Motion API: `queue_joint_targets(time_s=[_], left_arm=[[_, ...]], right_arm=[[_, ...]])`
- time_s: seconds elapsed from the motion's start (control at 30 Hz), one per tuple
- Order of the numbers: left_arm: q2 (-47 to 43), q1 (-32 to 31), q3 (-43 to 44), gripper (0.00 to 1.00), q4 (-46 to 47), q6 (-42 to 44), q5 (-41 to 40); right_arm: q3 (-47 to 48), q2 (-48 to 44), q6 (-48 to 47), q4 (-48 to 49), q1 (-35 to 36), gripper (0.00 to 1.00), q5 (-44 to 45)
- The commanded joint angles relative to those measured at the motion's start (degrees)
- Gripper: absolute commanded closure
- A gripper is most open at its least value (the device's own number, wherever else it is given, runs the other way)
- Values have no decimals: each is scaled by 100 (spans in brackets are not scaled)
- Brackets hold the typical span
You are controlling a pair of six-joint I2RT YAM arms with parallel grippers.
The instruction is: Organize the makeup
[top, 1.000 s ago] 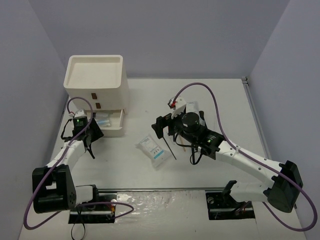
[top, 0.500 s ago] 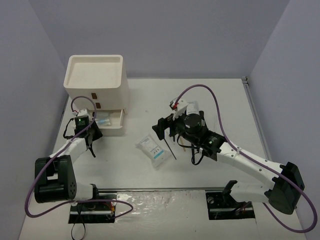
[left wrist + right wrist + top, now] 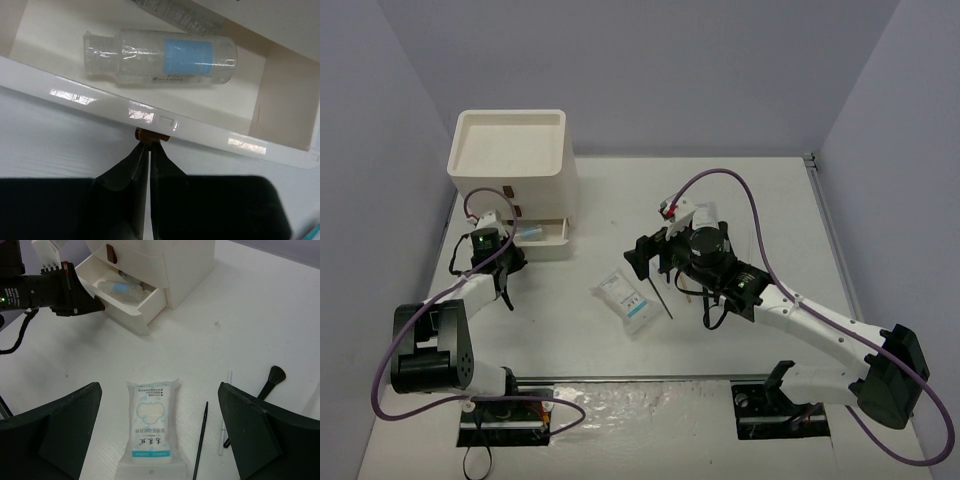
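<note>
Left claw is pinched together on the small brown knob at the front of the bottom drawer. That drawer stands open at the foot of the white three-drawer box, which sits at the far left corner of the worktop. Inside the drawer a clear tube with a blue label lies on its side. A second clear tube lies against the back wall, cut off by the picture's edge.

Right of the box, about midway along the worktop and nearer its near edge, a white packet with blue print lies flat. A thin black stick lies just beside it on the right, apart from it. The right claw hangs above the packet with its fingers spread wide apart, holding nothing. Further right in the wrist view lie a thin white stick and a black brush, close together on the bare surface.
</note>
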Motion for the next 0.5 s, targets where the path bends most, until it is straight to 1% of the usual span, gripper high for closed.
queue_joint_targets(time_s=[0.0, 0.2, 0.47], left_arm=[[-66, -94, 457, 100, 1224, 85, 116], [207, -102, 613, 100, 1478, 94, 87], [557, -105, 720, 100, 2044, 59, 183]], right_arm=[[32, -206, -82, 469, -44, 0, -39], [29, -194, -117, 457, -53, 0, -48], [-15, -232, -199, 449, -64, 0, -66]])
